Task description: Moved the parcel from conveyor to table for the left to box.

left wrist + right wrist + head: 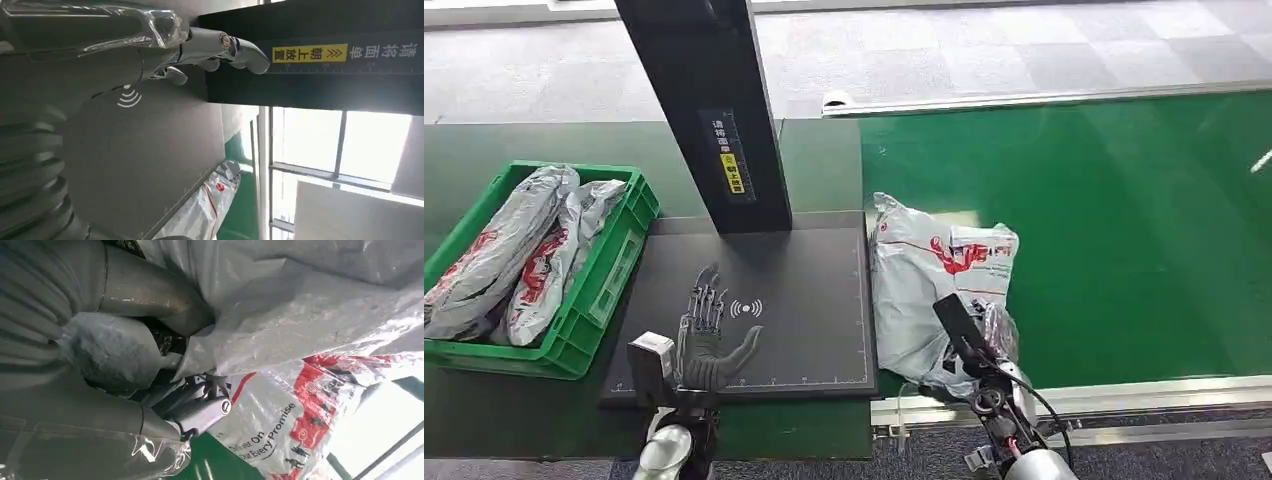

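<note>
Grey poly-mailer parcel (924,290) lies on the green conveyor (1124,230), beside the scanner table (814,290). Right hand (969,335) fingers grasp its near edge; left hand (706,335) is released, flat. Soft, light, slippery: gather a fold. Green crate (614,270) holds two bagged parcels (519,255).

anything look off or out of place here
Mostly tidy. The grey parcel lies crumpled on the green conveyor beside the black scanner pad, gripped by the right hand. The left hand is spread flat over the pad.
</note>
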You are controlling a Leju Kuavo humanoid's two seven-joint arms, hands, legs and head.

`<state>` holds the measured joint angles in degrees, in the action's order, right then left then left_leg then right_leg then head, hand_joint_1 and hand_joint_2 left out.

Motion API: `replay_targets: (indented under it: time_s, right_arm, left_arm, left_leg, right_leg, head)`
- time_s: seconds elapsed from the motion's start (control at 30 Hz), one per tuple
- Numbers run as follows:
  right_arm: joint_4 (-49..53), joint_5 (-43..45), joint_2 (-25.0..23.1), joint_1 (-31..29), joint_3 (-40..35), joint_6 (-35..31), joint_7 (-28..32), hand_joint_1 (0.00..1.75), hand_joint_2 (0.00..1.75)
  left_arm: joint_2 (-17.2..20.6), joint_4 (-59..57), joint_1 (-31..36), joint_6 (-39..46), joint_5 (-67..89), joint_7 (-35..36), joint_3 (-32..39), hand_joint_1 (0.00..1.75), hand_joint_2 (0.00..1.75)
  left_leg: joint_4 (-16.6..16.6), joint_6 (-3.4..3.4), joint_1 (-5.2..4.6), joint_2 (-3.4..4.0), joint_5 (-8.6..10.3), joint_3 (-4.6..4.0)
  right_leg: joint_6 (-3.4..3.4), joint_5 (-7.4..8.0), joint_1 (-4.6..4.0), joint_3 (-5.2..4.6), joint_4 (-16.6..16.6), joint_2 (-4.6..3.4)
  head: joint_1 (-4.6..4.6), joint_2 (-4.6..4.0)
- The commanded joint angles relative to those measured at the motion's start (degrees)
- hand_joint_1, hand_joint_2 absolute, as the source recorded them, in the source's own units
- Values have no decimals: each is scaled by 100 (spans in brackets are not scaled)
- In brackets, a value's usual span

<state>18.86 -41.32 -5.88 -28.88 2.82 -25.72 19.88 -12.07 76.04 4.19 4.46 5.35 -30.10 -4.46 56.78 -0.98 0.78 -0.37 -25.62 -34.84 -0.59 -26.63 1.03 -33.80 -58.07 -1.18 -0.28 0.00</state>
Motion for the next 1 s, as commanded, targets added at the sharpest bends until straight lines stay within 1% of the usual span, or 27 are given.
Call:
replay_targets:
  time_s: [0.03,0.07,0.1,0.13,0.17,0.23,0.3,0.5,0.53,0.57,0.67,0.77,0.8,0.9,1.0]
  right_arm:
    - [1777,562,-548,519,235,148,829,175,175]
    - [2371,619,-595,783,41,221,823,175,175]
    - [2836,652,-602,1002,-124,281,643,175,175]
    - [3104,692,-591,1115,-208,308,624,175,175]
    - [3698,783,-572,1371,-390,351,578,175,175]
    - [3831,795,-561,1428,-436,378,500,175,175]
    - [3899,810,-529,1451,-478,403,446,175,175]
    - [3894,809,-517,1455,-477,406,448,175,175]
    - [3886,915,-498,1444,-520,378,562,175,175]
    - [4116,927,-461,1532,-641,307,642,175,175]
    - [5309,947,-351,1937,-1007,284,552,175,175]
    - [6149,1066,-225,2111,-1382,354,479,175,175]
    - [6253,1087,-200,2128,-1433,358,482,175,175]
    - [6496,1180,-166,2137,-1602,400,546,175,175]
    - [6680,1262,-163,2098,-1736,424,614,175,175]
  left_arm:
    - [-1,-11,-104,-3,-28,9,174,0,175]
    - [1,39,-127,-11,-28,9,187,0,175]
    - [-2,88,-149,-12,-28,9,198,0,175]
    - [-3,102,-155,-11,-28,9,199,0,175]
    - [1,149,-176,-2,-28,9,205,0,175]
    - [3,163,-183,3,-28,13,206,0,175]
    - [4,167,-186,4,-28,13,208,0,175]
    - [2,166,-186,4,-28,13,207,0,175]
    - [4,162,-184,4,-28,13,208,0,175]
    - [10,196,-201,20,-27,12,219,0,175]
    - [65,327,-263,93,-80,2,243,0,175]
    - [94,471,-311,131,-69,-20,306,0,175]
    - [102,492,-321,143,-67,-25,319,0,175]
    - [111,584,-359,199,-54,-53,413,0,175]
    - [115,708,-387,240,-33,-71,522,0,175]
  left_leg:
    - [-3,1,-1,20,-5,8]
    - [-3,0,0,13,-3,4]
    - [-4,1,1,11,-5,10]
    - [-3,1,0,7,-4,7]
    - [-3,1,1,3,-3,3]
    - [-1,3,1,-1,-5,3]
    - [0,1,0,4,-2,-8]
    - [-2,1,-1,2,-1,-8]
    - [-3,3,-1,4,-2,-2]
    - [-2,1,0,3,-2,-5]
    - [-2,1,0,1,-3,-5]
    - [1,3,-1,1,-11,-1]
    - [1,2,-4,3,-3,-14]
    - [0,3,-1,10,-10,0]
    - [-2,2,-1,5,-4,-5]
  right_leg:
    - [9,-1,-2,1,2,-8]
    - [7,-1,-3,-1,2,-2]
    - [10,-4,-4,5,3,3]
    - [9,-4,-4,3,2,4]
    - [7,-3,-4,-1,3,5]
    - [7,-7,-4,3,2,13]
    - [2,-4,-2,-10,0,2]
    - [2,-4,0,-8,1,4]
    - [6,-5,-2,0,4,9]
    - [3,-4,-2,-4,2,6]
    - [4,-6,-2,-5,2,9]
    - [7,-15,-3,0,0,15]
    - [2,-7,3,-18,-4,5]
    - [5,-10,-3,-3,1,3]
    - [5,-7,-2,-6,2,8]
  head:
    - [-2,0]
    - [-2,0]
    - [0,0]
    - [-2,0]
    - [0,0]
    - [0,0]
    - [0,0]
    - [0,0]
    - [0,0]
    - [0,0]
    - [-2,0]
    - [-2,0]
    - [0,0]
    - [-2,0]
    - [-2,0]
